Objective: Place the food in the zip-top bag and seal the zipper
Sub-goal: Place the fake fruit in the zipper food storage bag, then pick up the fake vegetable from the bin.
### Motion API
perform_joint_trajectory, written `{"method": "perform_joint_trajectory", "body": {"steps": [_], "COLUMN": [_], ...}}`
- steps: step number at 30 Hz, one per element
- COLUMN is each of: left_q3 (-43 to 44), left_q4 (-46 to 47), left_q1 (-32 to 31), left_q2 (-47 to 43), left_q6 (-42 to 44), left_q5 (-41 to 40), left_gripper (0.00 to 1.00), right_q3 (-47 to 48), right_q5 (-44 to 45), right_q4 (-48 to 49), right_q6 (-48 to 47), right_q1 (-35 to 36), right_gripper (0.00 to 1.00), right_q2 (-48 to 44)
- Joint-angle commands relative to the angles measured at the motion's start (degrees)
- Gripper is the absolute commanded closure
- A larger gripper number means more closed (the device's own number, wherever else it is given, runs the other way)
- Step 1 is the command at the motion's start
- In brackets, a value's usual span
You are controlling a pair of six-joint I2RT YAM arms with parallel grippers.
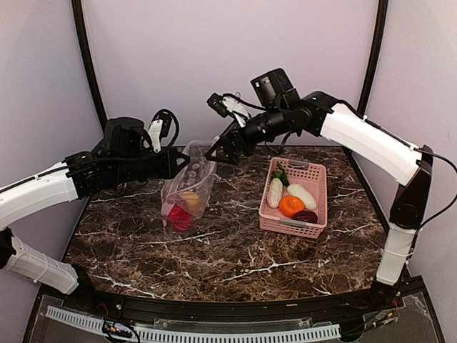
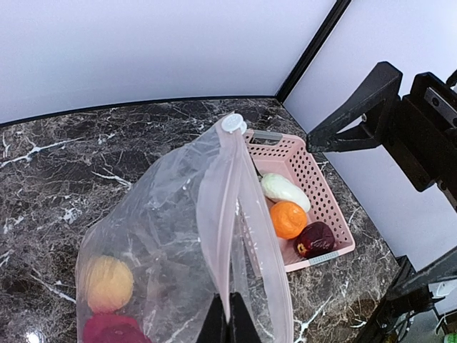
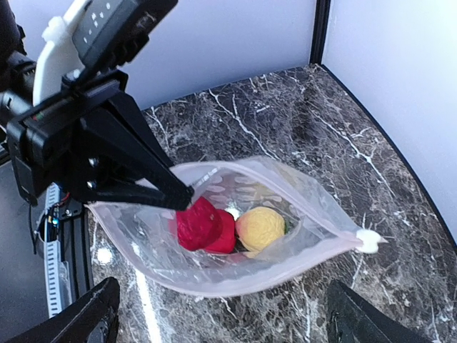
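Observation:
The clear zip-top bag (image 1: 187,189) stands upright left of the table's centre, its mouth wide open. My left gripper (image 2: 229,318) is shut on the bag's mouth edge, at the zipper (image 2: 214,214), and holds it up. In the right wrist view, red apples (image 3: 203,225) and a yellow fruit (image 3: 260,227) lie at the bottom of the bag. My right gripper (image 3: 228,314) hovers open and empty just above the bag's mouth. An orange (image 1: 290,206), white pieces (image 1: 302,196), a dark red piece (image 1: 305,216) and a green leafy piece (image 1: 280,174) lie in the basket.
The pink slotted basket (image 1: 314,171) stands right of the bag on the dark marble table (image 1: 235,257). A white slider tab (image 3: 369,240) sits at one end of the bag's mouth. Walls close in behind and at both sides.

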Motion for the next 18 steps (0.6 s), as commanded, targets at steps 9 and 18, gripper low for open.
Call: {"method": "perform_joint_trajectory", "body": {"steps": [9,18], "left_q3": [15.5,11.5], "left_q4": [-18.8,-14.2], "left_q1": [3.6,3.8], "left_q2": [4.7,4.5], "left_q6": [17.0,14.0], "left_q5": [-3.2,7.7], "left_gripper": [0.99,0.99], "right_q3": [-20.6,-38.8], "right_q5": [-0.5,1.9], "right_q4": [3.9,6.5], "right_q6": [-13.1,-15.7], "right_q1": [-18.9,-29.4], "right_gripper": [0.15,0.35], "right_q2": [-16.1,-19.0]}}
